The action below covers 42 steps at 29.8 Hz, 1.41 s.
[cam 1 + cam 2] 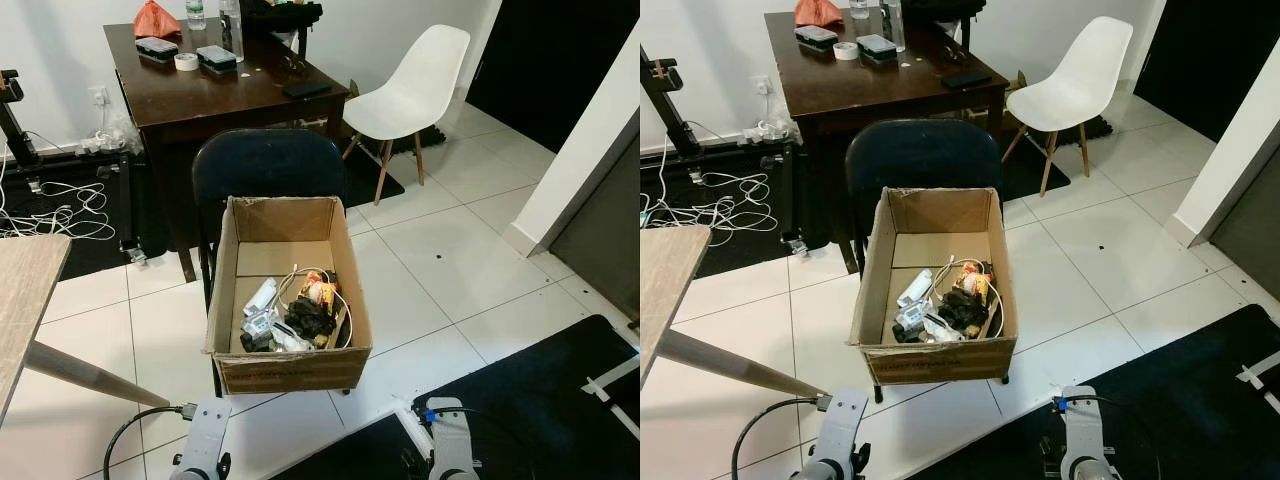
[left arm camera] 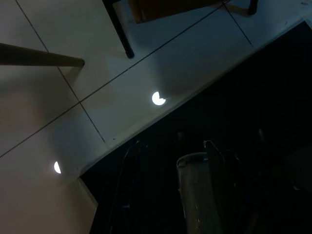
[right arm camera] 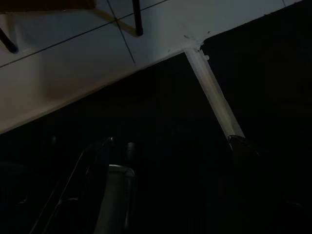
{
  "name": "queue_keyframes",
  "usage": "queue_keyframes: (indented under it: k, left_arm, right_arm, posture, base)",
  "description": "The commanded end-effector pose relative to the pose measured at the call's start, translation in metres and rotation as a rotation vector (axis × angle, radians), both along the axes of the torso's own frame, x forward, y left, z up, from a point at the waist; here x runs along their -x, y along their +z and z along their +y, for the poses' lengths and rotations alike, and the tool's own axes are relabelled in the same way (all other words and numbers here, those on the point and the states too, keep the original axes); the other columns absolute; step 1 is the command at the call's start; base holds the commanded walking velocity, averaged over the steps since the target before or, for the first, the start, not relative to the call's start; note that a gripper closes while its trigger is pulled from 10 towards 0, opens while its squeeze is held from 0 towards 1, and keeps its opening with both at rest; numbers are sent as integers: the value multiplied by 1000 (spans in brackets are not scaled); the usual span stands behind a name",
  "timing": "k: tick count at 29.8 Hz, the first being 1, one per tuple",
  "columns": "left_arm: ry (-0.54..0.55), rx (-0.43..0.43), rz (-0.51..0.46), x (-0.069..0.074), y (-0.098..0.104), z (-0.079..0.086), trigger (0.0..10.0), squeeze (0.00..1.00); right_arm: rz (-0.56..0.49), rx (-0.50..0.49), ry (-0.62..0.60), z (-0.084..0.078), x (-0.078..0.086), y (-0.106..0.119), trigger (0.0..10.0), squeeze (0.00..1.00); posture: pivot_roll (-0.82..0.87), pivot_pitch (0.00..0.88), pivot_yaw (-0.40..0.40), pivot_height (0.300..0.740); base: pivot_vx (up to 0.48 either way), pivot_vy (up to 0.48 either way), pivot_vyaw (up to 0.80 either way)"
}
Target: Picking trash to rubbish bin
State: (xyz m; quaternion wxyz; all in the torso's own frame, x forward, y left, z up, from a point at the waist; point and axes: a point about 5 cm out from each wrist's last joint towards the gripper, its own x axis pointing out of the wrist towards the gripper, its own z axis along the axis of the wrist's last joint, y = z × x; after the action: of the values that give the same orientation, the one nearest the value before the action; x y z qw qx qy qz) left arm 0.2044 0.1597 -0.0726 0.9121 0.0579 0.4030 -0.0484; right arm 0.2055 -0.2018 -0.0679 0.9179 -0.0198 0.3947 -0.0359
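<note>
An open cardboard box [image 1: 290,345] of trash [image 1: 300,312] sits on a black chair [image 1: 265,165], long axis running near to far; whether either gripper's fingers are parted cannot be told.

faint print on cardboard box [image 1: 290,369] front, unreadable, no other text

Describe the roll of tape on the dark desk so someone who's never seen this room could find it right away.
Start at the dark wooden desk against the back wall, behind the black chair that holds the cardboard box. Near the desk's far edge two flat dark cases lie side by side, and the roll of tape sits between them. It is the one small white ring there.
</note>
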Motion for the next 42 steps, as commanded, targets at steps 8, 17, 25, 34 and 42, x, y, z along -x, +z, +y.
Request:
queue_keyframes:
  k: [8, 17, 25, 34, 42]
  left_arm:
    - [-17, 4, 6, 1, -1, -5, 10000, 0]
    - [-9, 5, 4, 0, -1, -9, 10000, 0]
    - [-16, 0, -2, -2, 1, -10, 10000, 0]
    - [-34, -2, 11, 1, -2, -12, 10000, 0]
    - [-44, 7, 13, 2, -2, -18, 10000, 0]
  right_arm:
    - [10, 4, -2, 0, 1, -1, 10000, 0]
    - [2, 15, -21, -5, -2, 1, 10000, 0]
    - [-6, 15, -36, -8, -2, 2, 10000, 0]
    - [-12, 15, -20, -8, -2, 3, 10000, 0]
    - [-27, 13, -6, -11, -2, 4, 10000, 0]
  posture:
    - [81, 66, -27, 740]
    - [65, 71, -24, 740]
    - [59, 75, -22, 740]
    - [41, 80, -12, 740]
    - [44, 90, -17, 740]
  base:
    - [0, 0, 0]
    - [0, 0, 0]
    - [0, 0, 0]
    - [0, 0, 0]
    - [0, 0, 0]
